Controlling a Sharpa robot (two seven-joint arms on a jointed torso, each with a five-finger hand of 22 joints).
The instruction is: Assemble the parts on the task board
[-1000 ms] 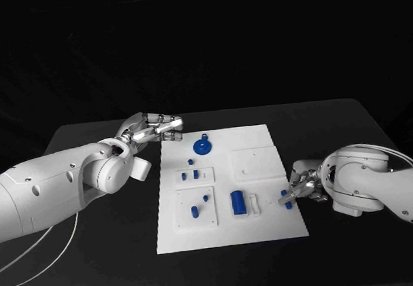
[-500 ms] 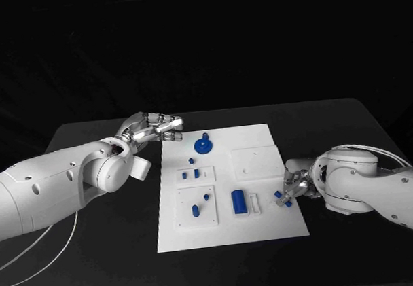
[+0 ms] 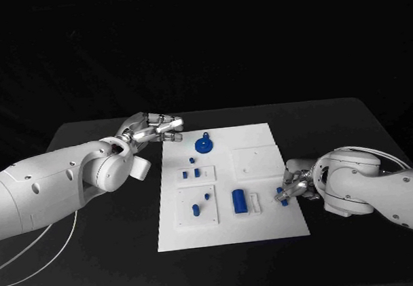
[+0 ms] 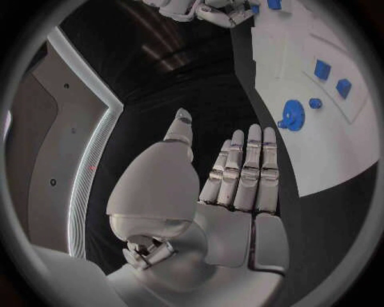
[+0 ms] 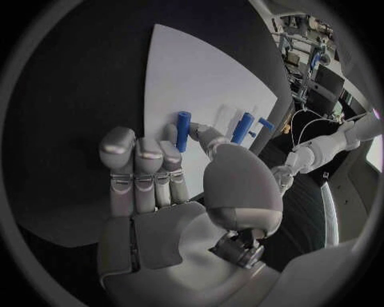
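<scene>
The white task board lies mid-table. On it are a round blue part, a blue cylinder in a white holder, and several small blue pieces such as one on a raised block. My right hand is at the board's right edge and pinches a short blue peg just over the board; in the right wrist view the peg sits between thumb and a fingertip. My left hand hovers off the board's far left corner, fingers straight, holding nothing.
A white cable loops over the table's left side. A bare raised white plate sits on the board's right half. The black table stretches out beyond the board's right edge.
My right hand has shifted slightly left and farther in over the board's right edge, carrying the blue peg. The left hand has not moved.
</scene>
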